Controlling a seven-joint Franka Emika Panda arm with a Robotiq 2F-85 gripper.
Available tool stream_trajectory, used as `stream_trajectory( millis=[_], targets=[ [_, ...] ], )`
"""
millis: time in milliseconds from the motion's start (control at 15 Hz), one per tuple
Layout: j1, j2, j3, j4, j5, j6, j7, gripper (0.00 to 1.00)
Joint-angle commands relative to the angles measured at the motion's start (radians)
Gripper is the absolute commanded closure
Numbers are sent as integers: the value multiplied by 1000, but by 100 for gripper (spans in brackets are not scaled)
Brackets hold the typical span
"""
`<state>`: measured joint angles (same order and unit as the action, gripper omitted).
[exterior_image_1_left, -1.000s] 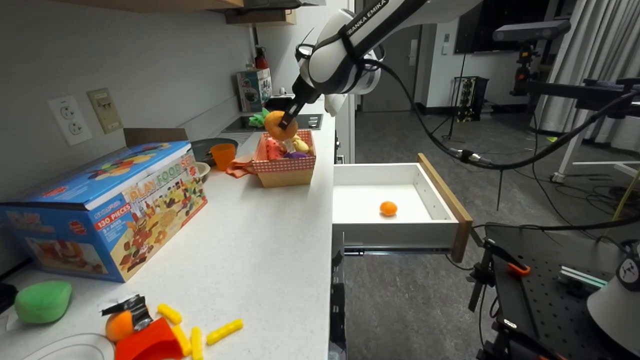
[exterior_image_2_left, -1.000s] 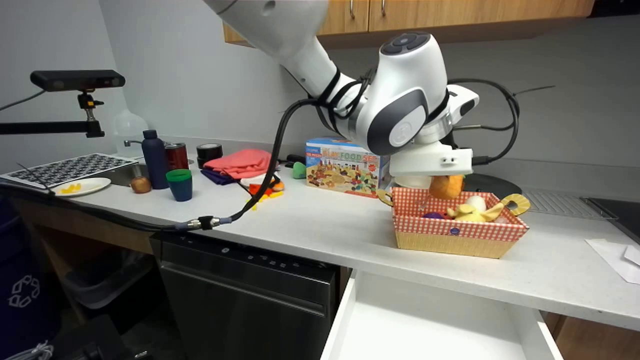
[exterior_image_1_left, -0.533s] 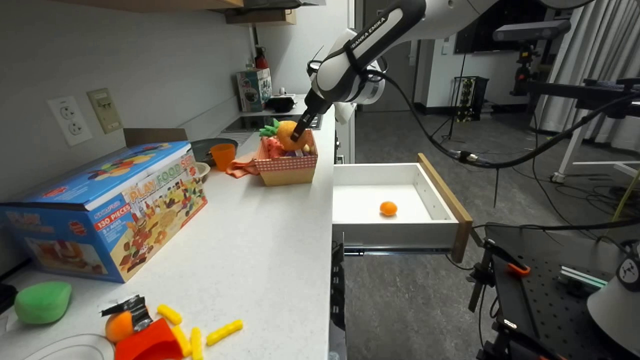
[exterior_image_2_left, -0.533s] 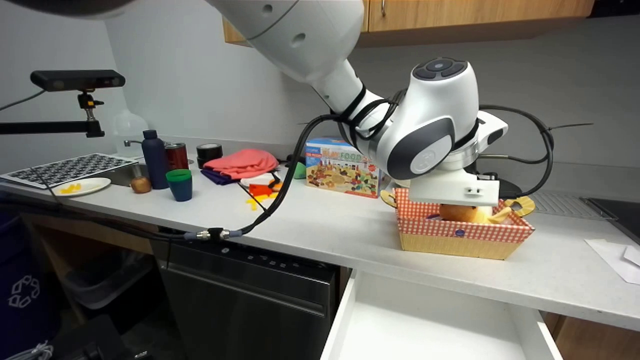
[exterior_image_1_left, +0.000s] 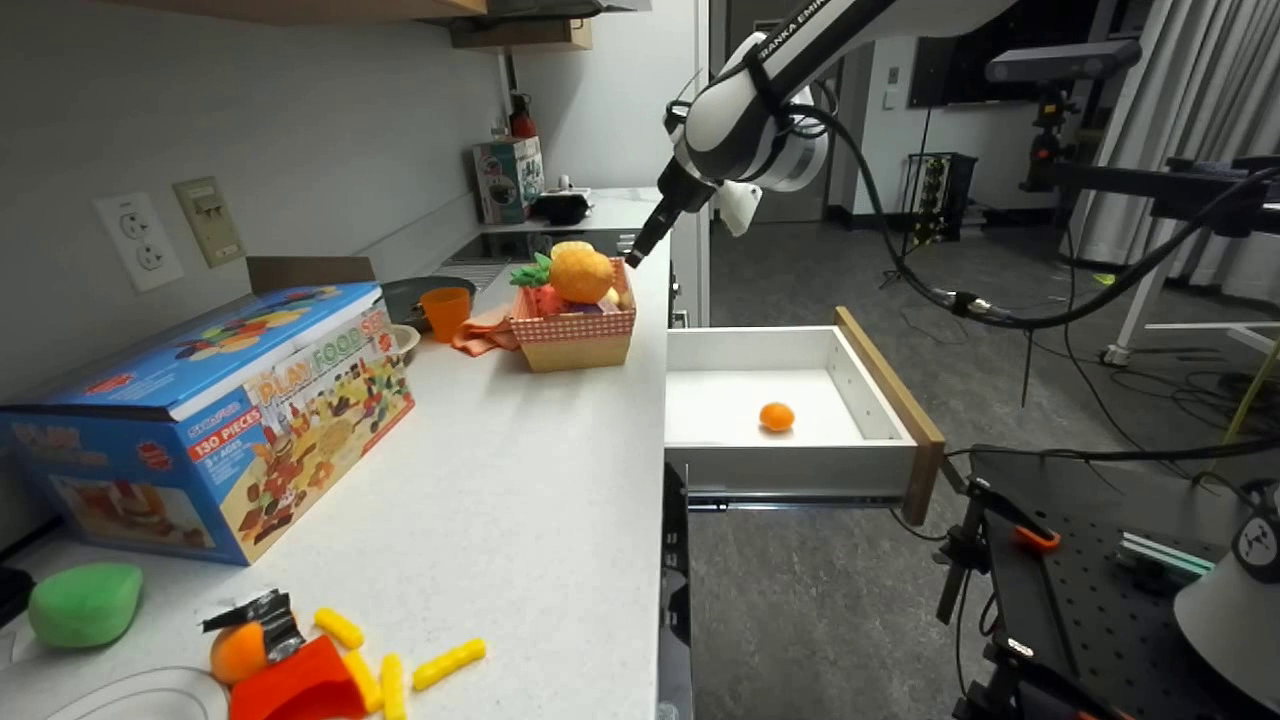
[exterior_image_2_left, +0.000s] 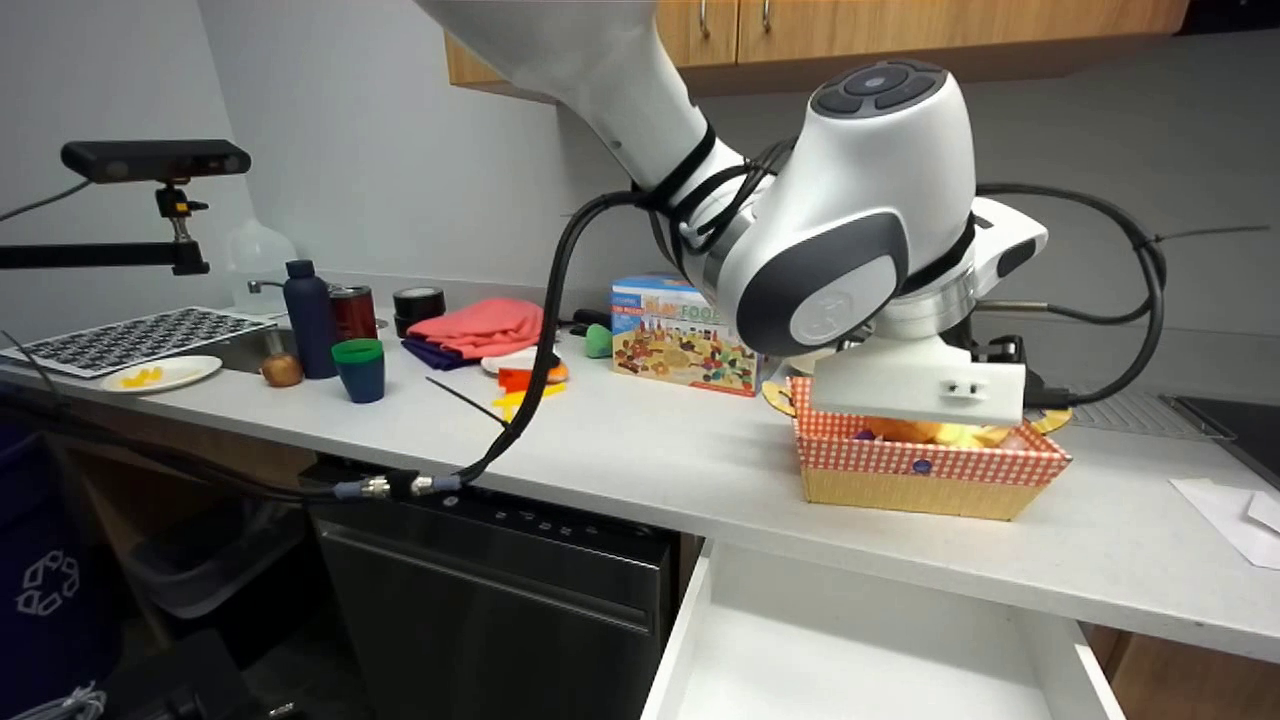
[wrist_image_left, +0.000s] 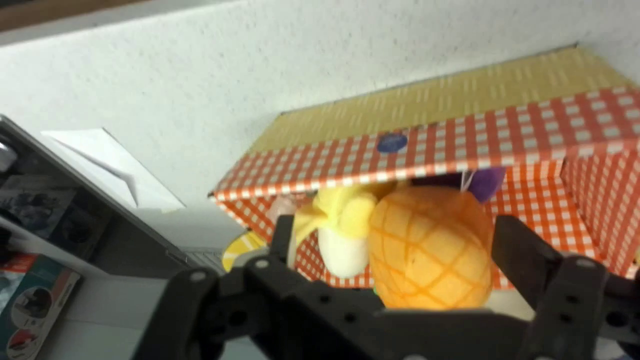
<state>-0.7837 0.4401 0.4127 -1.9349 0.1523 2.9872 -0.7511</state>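
An orange plush pineapple (wrist_image_left: 425, 245) rests among other toy food in a checked basket (exterior_image_2_left: 915, 485) on the counter. My gripper (wrist_image_left: 395, 225) is open, its fingers spread wide and empty. From the wrist, the pineapple appears between the fingers, close to the right one. An exterior view puts the fingertips (exterior_image_1_left: 633, 258) beside the basket's rim, apart from the pineapple (exterior_image_1_left: 581, 276). Also inside the basket are a yellow plush (wrist_image_left: 345, 205), a white egg-like toy (wrist_image_left: 343, 252) and a purple piece (wrist_image_left: 486, 183). In an exterior view the gripper's mount hides the fingers.
A play food box (exterior_image_1_left: 300, 430) and an orange cup (exterior_image_1_left: 446, 312) stand along the wall. Below the counter edge, a pulled-out drawer (exterior_image_1_left: 925, 440) holds a small orange (exterior_image_1_left: 777, 417). Yellow sticks (exterior_image_1_left: 450, 664) lie at the counter's near end. A thick cable (exterior_image_2_left: 548, 330) hangs from the arm.
The gripper has lowered the pineapple into the basket, opened and let it go. It has then shifted toward the drawer side of the counter, still close to the basket.
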Motion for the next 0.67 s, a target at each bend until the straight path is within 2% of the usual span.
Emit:
stream_trajectory(
  millis=[0,67,200,400,600],
  targets=[
    [-59,-44,-3,-136,22,-36,-4,0],
    [-65,-30,-13,-151,16,-45,1,0],
    [-4,-1,-114,-175,-5,-58,33,0],
    [53,56,-223,-183,-34,-86,82,0],
    [85,118,-292,-155,-50,-151,111,0]
  ],
)
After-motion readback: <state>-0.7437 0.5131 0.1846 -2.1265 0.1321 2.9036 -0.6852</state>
